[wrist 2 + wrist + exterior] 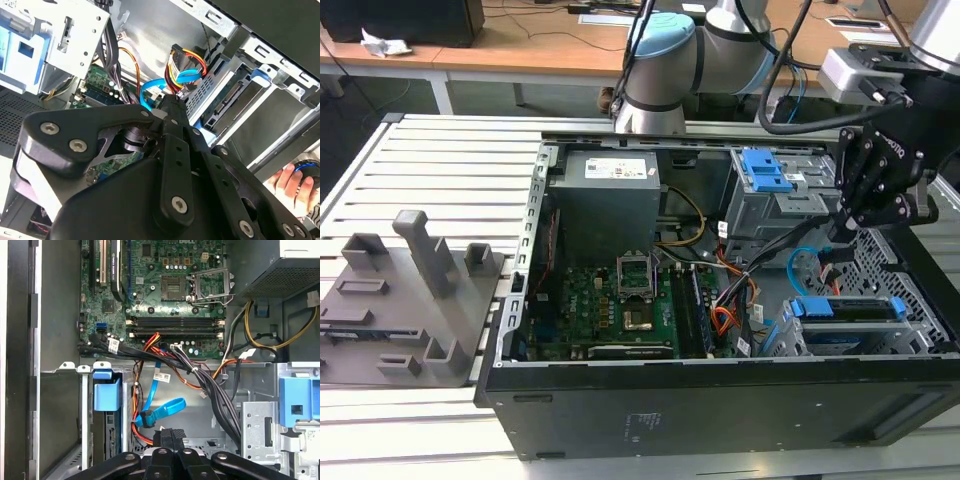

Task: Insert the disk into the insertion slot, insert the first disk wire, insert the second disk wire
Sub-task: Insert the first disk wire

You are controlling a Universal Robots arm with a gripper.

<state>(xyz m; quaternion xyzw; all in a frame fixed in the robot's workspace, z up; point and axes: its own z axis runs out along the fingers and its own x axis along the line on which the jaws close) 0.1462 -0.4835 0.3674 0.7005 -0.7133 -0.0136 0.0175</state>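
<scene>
- Your gripper [172, 437] is lowered into an open computer case [720, 400] that lies on a slatted worktop [440, 170]. Its fingers are pressed together. You cannot tell from these views whether anything is pinched between them.
- The disk [850, 310] lies just beside the gripper, in its bright blue carrier. It looks fully seated in the insertion slot [227, 82], so judge the first step done.
- The first disk wire [186, 59], an orange, red and black bundle, hangs just beyond the fingertips. Its plug appears loose in the gap beside the slot, so it is probably not yet connected.
- The second disk wire [162, 410], the flat light-blue cable, loops right at the fingertips and is the thing nearest the gripper. Its black plug also seems free.
- Judged so, two steps out of three are left.
- A person's hand [292, 182] rests outside the case, well apart from the gripper.
</scene>
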